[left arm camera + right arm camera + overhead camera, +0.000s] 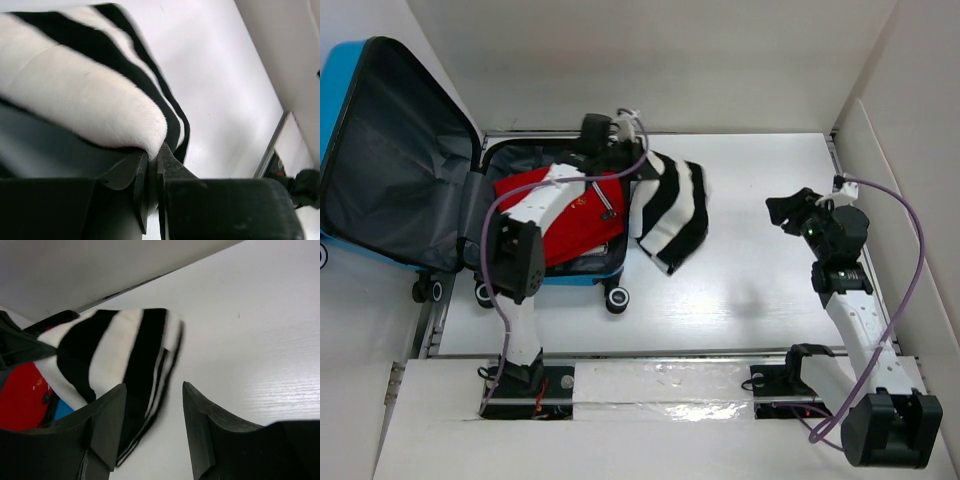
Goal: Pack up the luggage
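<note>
Top view: luggage [400, 170] lid runs off left edge, left arm [535, 205] covers part of red garment [580, 235]. Left wrist view: striped cloth [75, 85] blurry, cropped left.

Left tool [152, 162] at bottom centre, fingers [172, 167] pinched on edge of fluffy black-and-white striped cloth [85, 95]. Cloth bulges up and left, fills upper left. White worktop [220, 100] beyond; pale wall [290, 45] at right.

The top camera looks down from above the near edge on the whole tabletop [750, 200], while both low wrist cameras share its striped cloth [672, 208], the left camera right against it, the right one facing the left edge from farther off.
</note>
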Tool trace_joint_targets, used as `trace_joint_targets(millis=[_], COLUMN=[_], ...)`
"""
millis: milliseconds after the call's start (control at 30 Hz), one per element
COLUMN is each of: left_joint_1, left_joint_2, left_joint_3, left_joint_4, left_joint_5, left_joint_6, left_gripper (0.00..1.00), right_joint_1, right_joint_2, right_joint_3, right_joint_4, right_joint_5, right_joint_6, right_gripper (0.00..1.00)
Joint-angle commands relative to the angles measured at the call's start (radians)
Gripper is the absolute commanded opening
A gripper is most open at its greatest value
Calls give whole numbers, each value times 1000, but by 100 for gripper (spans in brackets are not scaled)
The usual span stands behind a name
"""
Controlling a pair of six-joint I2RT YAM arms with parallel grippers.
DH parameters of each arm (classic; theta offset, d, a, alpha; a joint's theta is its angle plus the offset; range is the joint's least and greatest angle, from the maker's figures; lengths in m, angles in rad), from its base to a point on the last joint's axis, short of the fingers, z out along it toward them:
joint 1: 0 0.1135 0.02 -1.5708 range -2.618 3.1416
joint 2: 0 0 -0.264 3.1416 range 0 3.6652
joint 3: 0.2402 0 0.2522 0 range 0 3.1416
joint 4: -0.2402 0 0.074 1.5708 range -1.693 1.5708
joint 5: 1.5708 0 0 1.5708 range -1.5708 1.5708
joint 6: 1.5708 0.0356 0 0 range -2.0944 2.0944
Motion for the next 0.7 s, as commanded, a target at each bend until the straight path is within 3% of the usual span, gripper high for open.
trace_joint_targets(millis=[0, 100, 333, 500, 667], left_joint_1=[80, 198, 355, 551, 712], left_joint_2=[-144, -282, -499, -570, -548], left_joint_3=[-57, -128, -260, -438, -506], left_joint_4=[14, 34, 11, 54, 83], left_joint_5=[8, 32, 28, 40, 2], left_joint_6=[-75, -110, -116, -147, -153], left_gripper=[0, 0, 0, 0, 0], right_joint_1=[5, 5, 5, 5, 5], right_joint_2=[-42, -48, -62, -73, -71], right_joint_3=[-1, -6, -6, -1, -1], right_joint_4=[30, 33, 35, 30, 28], right_joint_5=[15, 4, -18, -27, -44], right_joint_6=[-24, -22, -19, -25, -34], right_gripper=[55, 55, 55, 55, 55])
